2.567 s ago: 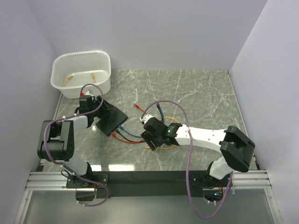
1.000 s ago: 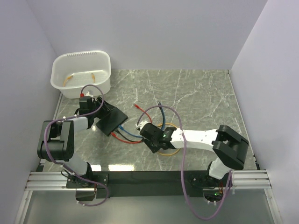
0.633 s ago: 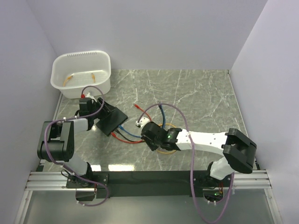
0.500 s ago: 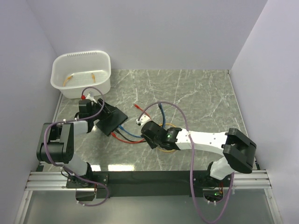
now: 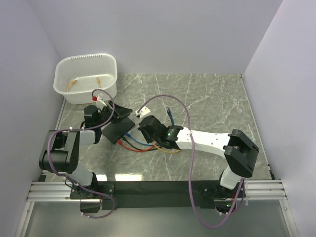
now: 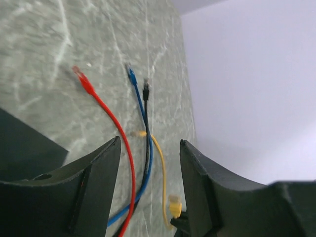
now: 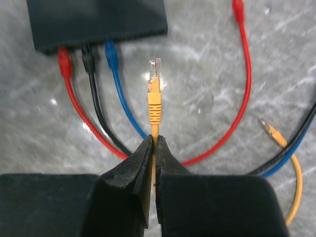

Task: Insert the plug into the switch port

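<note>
Your right gripper (image 7: 153, 141) was pinched shut on the thin yellow cable (image 7: 154, 131), just behind its ribbed yellow plug (image 7: 155, 84) with the clear plastic tip. That plug pointed at the flat matte-black rectangular switch (image 7: 98, 19) but stood apart from it. A red plug (image 7: 64, 59), a black plug (image 7: 89, 57) and a blue plug (image 7: 111, 53) sat side by side in the sockets along its edge. Your left gripper (image 6: 148, 197) had its blocky black fingers (image 6: 94, 190) parted, with nothing between them. It was at the switch's far corner on the veined grey-green marble table (image 5: 207, 98), held well above it.
</note>
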You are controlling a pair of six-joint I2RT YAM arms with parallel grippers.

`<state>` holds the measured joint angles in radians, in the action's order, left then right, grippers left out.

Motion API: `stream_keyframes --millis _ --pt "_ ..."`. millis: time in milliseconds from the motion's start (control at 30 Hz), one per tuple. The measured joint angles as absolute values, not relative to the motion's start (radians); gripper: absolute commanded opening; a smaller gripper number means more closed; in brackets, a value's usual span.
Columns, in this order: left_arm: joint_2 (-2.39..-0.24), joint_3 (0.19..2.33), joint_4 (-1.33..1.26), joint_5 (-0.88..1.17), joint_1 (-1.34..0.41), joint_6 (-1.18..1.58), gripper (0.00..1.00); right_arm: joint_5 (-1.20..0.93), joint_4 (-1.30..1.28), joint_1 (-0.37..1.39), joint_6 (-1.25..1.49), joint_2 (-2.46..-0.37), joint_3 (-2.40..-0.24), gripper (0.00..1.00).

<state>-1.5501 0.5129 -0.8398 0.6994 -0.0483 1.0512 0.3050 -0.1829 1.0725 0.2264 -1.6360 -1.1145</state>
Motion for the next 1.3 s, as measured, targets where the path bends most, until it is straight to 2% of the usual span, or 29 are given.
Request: stream_keyframes --millis 200,467,800,933,1200,1300 --pt "-1.552 0.531 -0.830 0.720 -0.112 1.044 0.56 0.298 -0.164 1.047 0.226 -1.703 -1.211 0.00" --pt "-1.552 0.566 -0.779 0.719 -0.162 1.006 0.56 0.291 -0.165 1.023 0.227 -1.723 -1.235 0.00" --pt "-1.555 0.567 -0.781 0.719 -0.168 1.007 0.40 0.283 -0.159 1.010 0.240 -1.726 -1.245 0.00" --pt "-1.555 0.567 -0.781 0.719 -0.170 1.003 0.30 0.280 -0.151 1.007 0.246 -1.731 -1.245 0.00" --pt "-1.556 0.567 -0.781 0.722 -0.181 0.997 0.25 0.276 -0.139 1.004 0.255 -1.742 -1.246 0.00" --pt "-1.556 0.568 -0.781 0.718 -0.185 0.986 0.21 0.276 -0.142 1.003 0.256 -1.748 -1.258 0.00"
